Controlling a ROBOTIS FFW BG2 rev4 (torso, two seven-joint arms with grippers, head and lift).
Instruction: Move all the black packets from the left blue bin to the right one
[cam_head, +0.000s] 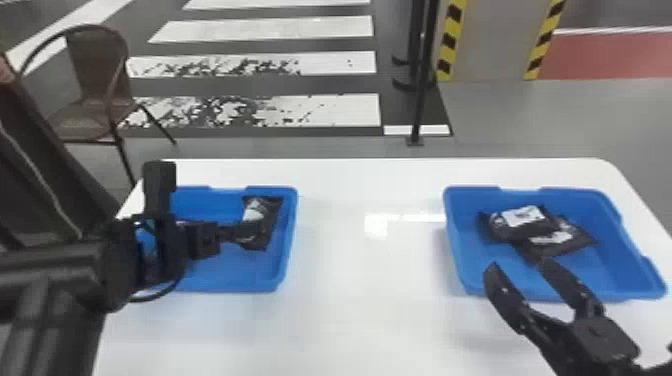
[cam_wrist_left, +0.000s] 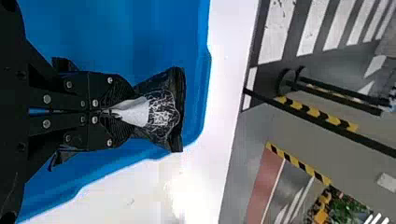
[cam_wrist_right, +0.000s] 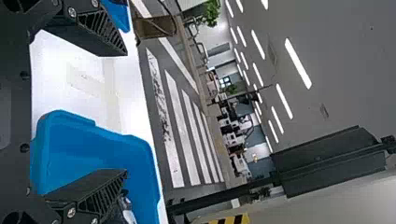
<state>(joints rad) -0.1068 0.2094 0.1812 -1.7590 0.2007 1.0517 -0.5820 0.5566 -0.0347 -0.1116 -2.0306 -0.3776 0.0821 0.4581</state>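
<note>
Head view: left fingers (cam_head: 246, 231) pinch a packet (cam_head: 270, 215) in the left bin (cam_head: 235, 277); right bin (cam_head: 462, 250) holds packets (cam_head: 520, 229), right fingers (cam_head: 504, 295) wide.

From here, L bin (cam_head: 289, 245) & R bin (cam_head: 456, 250) look smooth plastic w/ a soft sheen. Table (cam_head: 370, 290): smooth, v. glossy, w/ bright glare. Packet (cam_head: 274, 212) in L bin: crinkly, shiny plastic film. L gripper (cam_head: 252, 231): matt, ribbed near the tips, w/ shiny metal screws (cam_wrist_left: 46, 99). R gripper (cam_head: 518, 265): matt, ribbed too. Floor stripes (cam_head: 330, 107): matt paint, rough & worn in spots.

Left blue bin (cam_head: 230, 275) partly hidden
</note>
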